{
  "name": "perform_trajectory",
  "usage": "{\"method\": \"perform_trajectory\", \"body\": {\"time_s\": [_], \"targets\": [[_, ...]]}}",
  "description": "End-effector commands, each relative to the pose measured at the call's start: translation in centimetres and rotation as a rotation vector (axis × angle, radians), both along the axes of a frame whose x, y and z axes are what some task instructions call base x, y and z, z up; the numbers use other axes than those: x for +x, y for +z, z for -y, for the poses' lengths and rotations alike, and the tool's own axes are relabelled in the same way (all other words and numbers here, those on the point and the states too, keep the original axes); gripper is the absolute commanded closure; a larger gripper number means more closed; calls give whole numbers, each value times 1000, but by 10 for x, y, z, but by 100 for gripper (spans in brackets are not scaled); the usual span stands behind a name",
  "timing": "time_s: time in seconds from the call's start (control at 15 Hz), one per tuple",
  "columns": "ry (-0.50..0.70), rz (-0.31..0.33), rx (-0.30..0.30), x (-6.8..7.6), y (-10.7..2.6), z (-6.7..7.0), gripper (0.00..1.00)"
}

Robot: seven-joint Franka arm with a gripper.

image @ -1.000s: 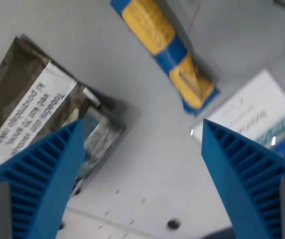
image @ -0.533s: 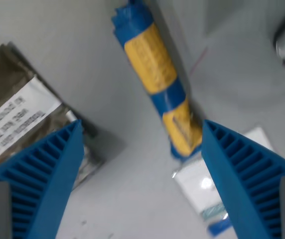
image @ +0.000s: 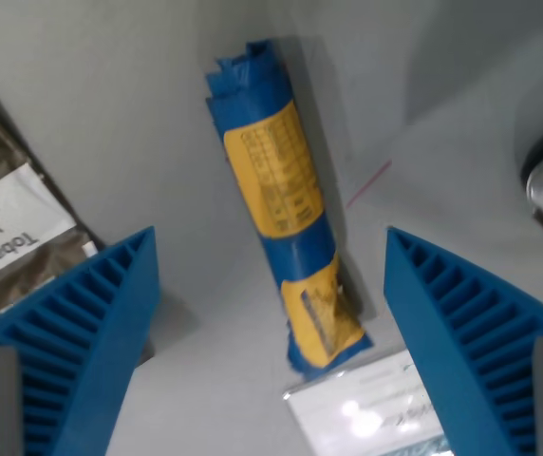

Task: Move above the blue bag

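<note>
A grey worktop fills the wrist view. The gripper hangs over it, its blue ribbed fingers spread wide and holding nothing. Between them lies the blue bag, rolled, yellow-labelled. A brown pouch lies at the wrist view's left, and a white card touches the bag's lower end.

Blue bag with yellow label; ribbed blue claw; brown pouch.
</note>
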State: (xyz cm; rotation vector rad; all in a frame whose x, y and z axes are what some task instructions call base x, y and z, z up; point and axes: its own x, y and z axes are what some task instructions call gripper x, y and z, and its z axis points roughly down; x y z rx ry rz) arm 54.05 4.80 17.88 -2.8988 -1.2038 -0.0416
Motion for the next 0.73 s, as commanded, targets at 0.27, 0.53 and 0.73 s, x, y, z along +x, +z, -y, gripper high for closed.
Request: {"method": "perform_trajectory", "body": {"time_s": [0.27, 0.53, 0.73], "targets": [[142, 4, -29, 14, -11, 2, 0], [112, 5, -28, 16, -14, 3, 0], [99, 4, -28, 16, -15, 3, 0]]}}
